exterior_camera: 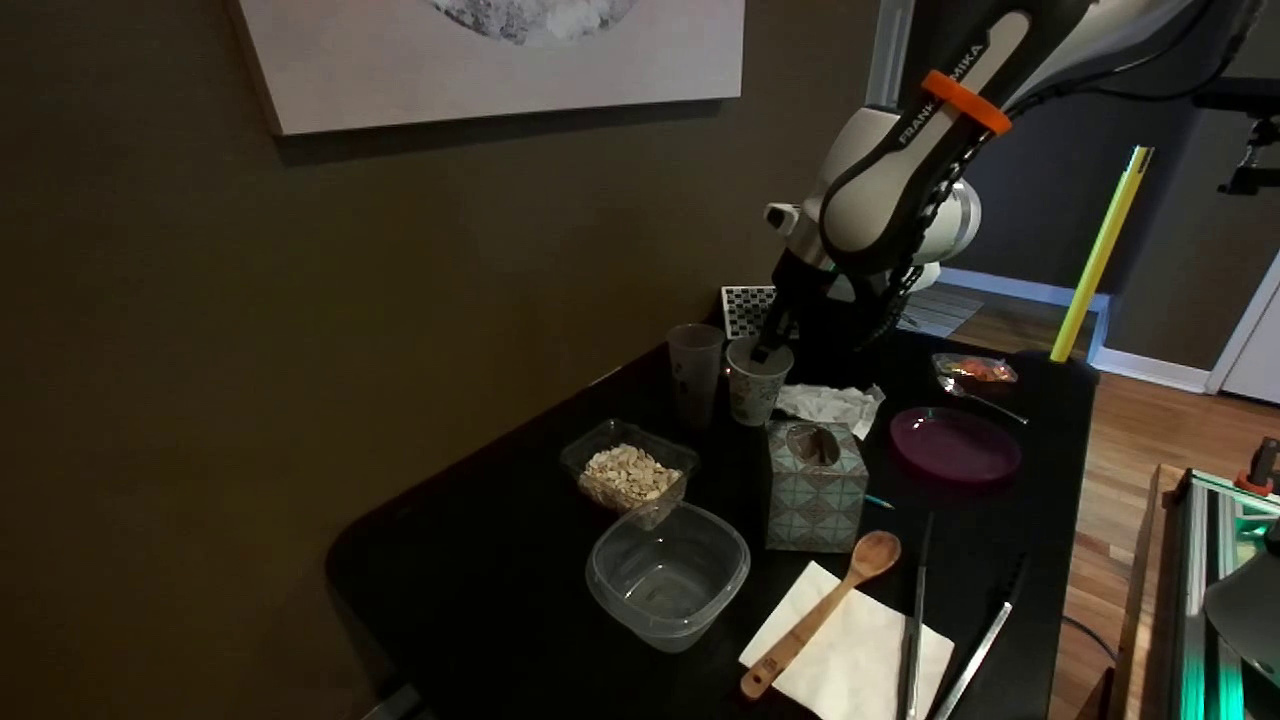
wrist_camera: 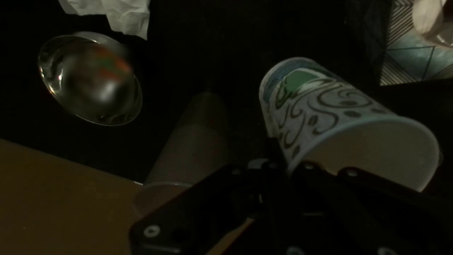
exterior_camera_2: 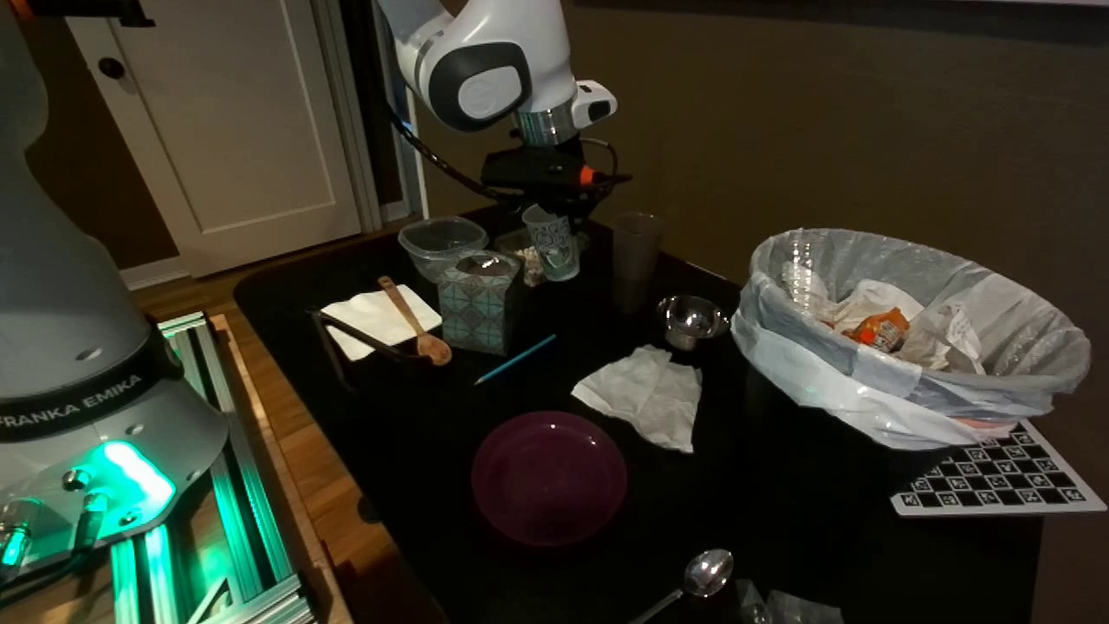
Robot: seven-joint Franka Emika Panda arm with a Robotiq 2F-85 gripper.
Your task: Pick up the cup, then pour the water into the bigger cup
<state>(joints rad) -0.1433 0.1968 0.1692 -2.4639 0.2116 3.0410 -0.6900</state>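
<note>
Clamped at the rim in the hand [wrist_camera: 287, 163]: the printed cup [wrist_camera: 325, 106], with a dark fingertip [exterior_camera: 763, 350] down inside the mouth in an exterior view. Leaning a little, mouth upward, between the tissue box [exterior_camera_2: 478, 303] and the long edge of the table [exterior_camera: 470, 590] along the wall [exterior_camera: 420, 280]. Lifted clear of the table; too dim inside to make out contents.

Just beside, nearer the wall-side edge: the bigger cup [exterior_camera_2: 636, 260], upright on the table, greyish and see-through, apart from the cup in the wrist view.

Along that same edge, toward the rounded corner: a tub of pale flakes [exterior_camera: 686, 466], then a clear tub [exterior_camera: 670, 580] close by. Along it in the opposite direction: a small metal bowl [exterior_camera_2: 691, 331], then a bag-lined bin [exterior_camera_2: 823, 390], with a patterned board [exterior_camera_2: 996, 477] by the corner there.

Toward the other long edge: a white napkin [exterior_camera: 865, 650] under a wooden spoon [exterior_camera: 815, 622], with tongs [exterior_camera: 917, 620] partly across; farther along, a purple plate [exterior_camera_2: 548, 478]. Toward the middle, in from the edges: a blue pencil [exterior_camera_2: 517, 359] and a crumpled tissue [exterior_camera_2: 645, 394]. Near the short edge at the bin's end: a metal spoon [exterior_camera_2: 710, 572] beside a clear packet [exterior_camera: 978, 369].
</note>
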